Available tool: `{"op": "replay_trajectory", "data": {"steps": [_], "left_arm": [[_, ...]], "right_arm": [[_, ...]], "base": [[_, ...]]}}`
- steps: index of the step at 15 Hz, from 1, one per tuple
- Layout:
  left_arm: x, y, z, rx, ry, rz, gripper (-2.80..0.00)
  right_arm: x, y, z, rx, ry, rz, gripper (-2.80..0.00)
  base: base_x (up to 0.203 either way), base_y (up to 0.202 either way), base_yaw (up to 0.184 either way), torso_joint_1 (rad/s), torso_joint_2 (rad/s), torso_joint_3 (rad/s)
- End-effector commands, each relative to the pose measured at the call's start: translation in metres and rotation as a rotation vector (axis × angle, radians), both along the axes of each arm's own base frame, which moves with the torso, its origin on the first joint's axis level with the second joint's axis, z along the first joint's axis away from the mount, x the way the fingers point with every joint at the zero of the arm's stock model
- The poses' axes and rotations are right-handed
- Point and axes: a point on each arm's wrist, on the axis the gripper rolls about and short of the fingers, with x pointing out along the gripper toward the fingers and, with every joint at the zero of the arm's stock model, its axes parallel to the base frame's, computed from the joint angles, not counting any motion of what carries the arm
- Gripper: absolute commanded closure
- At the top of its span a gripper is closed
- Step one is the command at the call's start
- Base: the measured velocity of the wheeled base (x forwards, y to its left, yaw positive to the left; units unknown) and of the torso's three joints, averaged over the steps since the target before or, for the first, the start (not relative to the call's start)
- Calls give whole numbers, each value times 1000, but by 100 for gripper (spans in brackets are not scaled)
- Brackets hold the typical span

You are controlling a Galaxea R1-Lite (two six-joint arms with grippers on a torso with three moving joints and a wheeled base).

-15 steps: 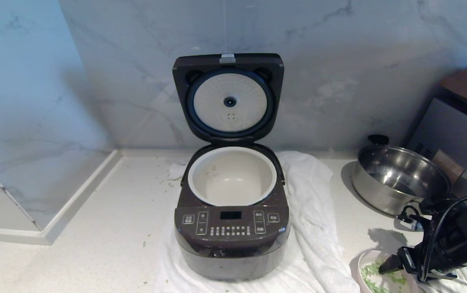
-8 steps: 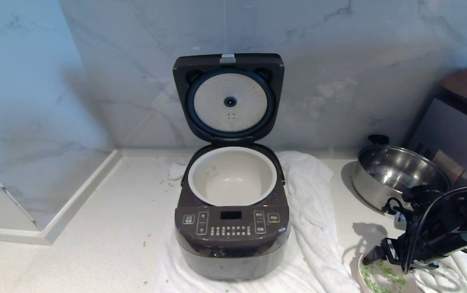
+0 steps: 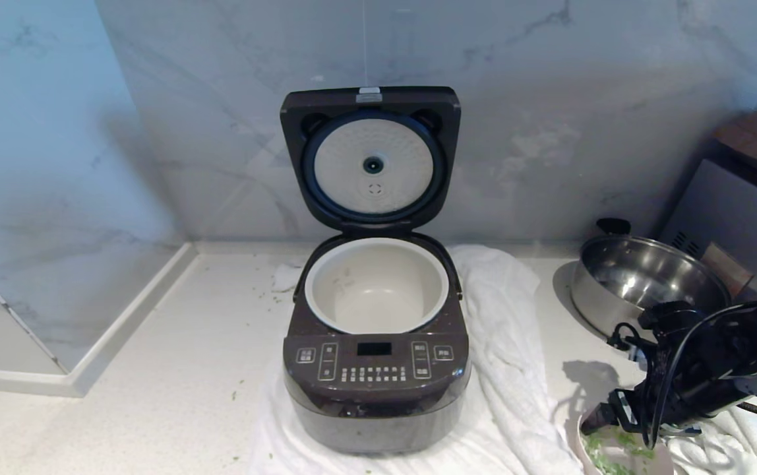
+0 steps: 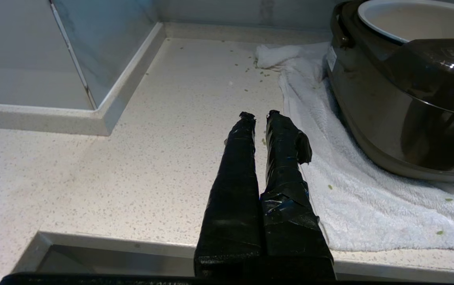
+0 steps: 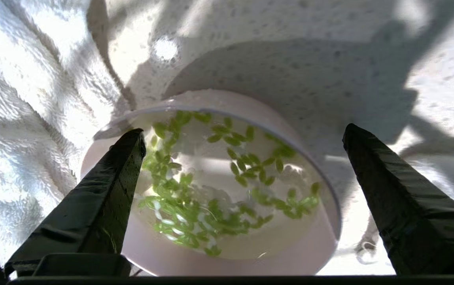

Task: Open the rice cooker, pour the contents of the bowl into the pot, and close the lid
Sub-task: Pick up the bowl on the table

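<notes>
Rice cooker (image 3: 376, 369) open on a white towel (image 3: 504, 343); right gripper (image 5: 243, 130) spread wide over the bowl (image 5: 322, 221).

Lid (image 3: 370, 158) raised upright against the marble wall (image 3: 550, 119), pale dimpled underside facing forward. Cream-white pot (image 3: 376, 285) seated in the cooker body, with only a few specks inside. Pale pink bowl at the near right of the countertop (image 3: 154, 369), beside the towel's edge, holding chopped green bits (image 5: 195, 198) over a whitish base. Right gripper poised above the bowl, one finger (image 5: 104, 198) over its rim, the other (image 5: 401, 206) outside it; contact not clear. Steel pan (image 3: 642, 284) with black handles behind the bowl, near a grey appliance (image 3: 741, 218). Left gripper (image 4: 261, 115) raised at the counter's front edge, left of the cooker, taped fingers nearly together, holding nothing. Green flecks scattered over countertop and towel.
</notes>
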Motion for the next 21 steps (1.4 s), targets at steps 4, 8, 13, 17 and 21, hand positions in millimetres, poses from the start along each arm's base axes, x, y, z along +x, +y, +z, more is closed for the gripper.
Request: {"op": "replay_trajectory", "data": {"steps": [4,8,13,17,21], "left_arm": [[0,0,0,-1,2,0,0],[0,0,0,-1,2,0,0],[0,0,0,-1,2,0,0],[0,0,0,-1,2,0,0],[0,0,0,-1,2,0,0]], "right_arm": [[-1,9,-10,-21,41,28,0],[-11,6,-11,-25,67,15,0],[-24,-8,-13,-47,99,-41,0],[-30,-21,-11,-50,97,-71,0],[-34,-28,-4,-33,73,-102,0]], "base": [[0,0,0,0,0,0],[0,0,0,0,0,0],[0,0,0,0,0,0],[0,0,0,0,0,0],[0,0,0,0,0,0]]}}
